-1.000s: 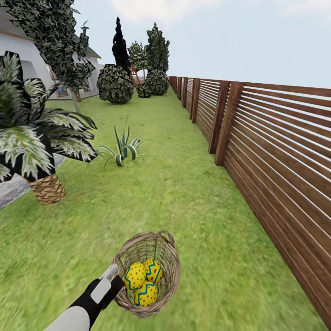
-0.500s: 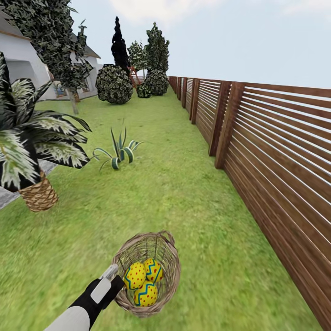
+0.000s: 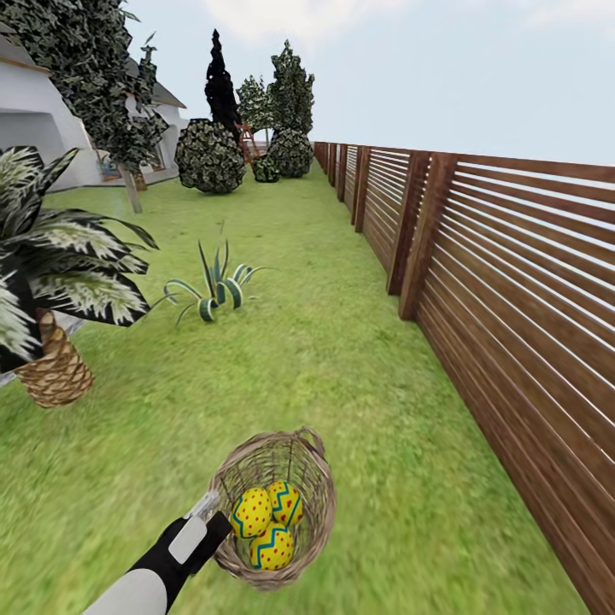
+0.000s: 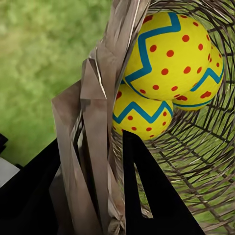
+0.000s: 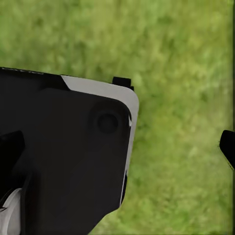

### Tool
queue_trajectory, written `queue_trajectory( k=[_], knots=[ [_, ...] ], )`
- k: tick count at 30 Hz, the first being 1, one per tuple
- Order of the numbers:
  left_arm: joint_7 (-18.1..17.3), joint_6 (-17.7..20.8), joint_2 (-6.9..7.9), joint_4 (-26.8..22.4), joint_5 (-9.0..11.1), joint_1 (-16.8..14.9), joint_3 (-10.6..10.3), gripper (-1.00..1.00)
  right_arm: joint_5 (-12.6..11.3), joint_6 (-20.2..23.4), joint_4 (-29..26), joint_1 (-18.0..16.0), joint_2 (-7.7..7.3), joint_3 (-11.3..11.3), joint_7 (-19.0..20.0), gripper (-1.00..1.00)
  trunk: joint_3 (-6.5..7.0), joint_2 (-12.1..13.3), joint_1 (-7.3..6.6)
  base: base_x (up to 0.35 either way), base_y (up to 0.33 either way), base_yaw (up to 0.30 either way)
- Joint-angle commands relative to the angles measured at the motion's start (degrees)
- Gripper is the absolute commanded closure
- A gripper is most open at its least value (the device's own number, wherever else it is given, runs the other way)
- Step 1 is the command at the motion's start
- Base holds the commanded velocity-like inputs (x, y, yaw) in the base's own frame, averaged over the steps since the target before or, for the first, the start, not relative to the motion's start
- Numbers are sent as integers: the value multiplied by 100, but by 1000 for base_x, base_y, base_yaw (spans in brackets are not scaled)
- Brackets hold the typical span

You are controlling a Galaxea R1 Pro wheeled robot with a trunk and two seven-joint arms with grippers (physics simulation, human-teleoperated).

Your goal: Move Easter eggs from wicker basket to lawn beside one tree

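The wicker basket hangs above the lawn, held by its rim in my left gripper, which is shut on it. Three Easter eggs lie inside: one nearest the gripper, one beside it and one below them. The left wrist view has the gripper pinching the woven rim, with eggs just past it. A tree with a pale trunk stands far off at the left. My right gripper is open over grass, fingertip at the edge.
A slatted wooden fence runs along the right. A scaly-trunked palm stands near left, a spiky striped plant beyond it. Round bushes and dark trees close the far end; a white house is at the left.
The whole view has shifted: palm and spiky plant slid left and closer, so the camera has moved along the lawn. Basket, eggs and left arm keep the same place in the picture.
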Motion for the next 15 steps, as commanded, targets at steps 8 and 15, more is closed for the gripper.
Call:
queue_trajectory(
  k=[8, 15],
  knots=[
    [37, 19, -16, -21, 76, -3, 4, 100, 23, -36, 35, -10, 5, -50, 19, -100, -11, -12, 7, 328, -107, 0],
    [37, 19, -22, -21, 76, -3, 3, 100, 106, -39, -9, -10, 7, -43, 23, -100, -11, -12, 7, 328, -106, 0]
  ],
)
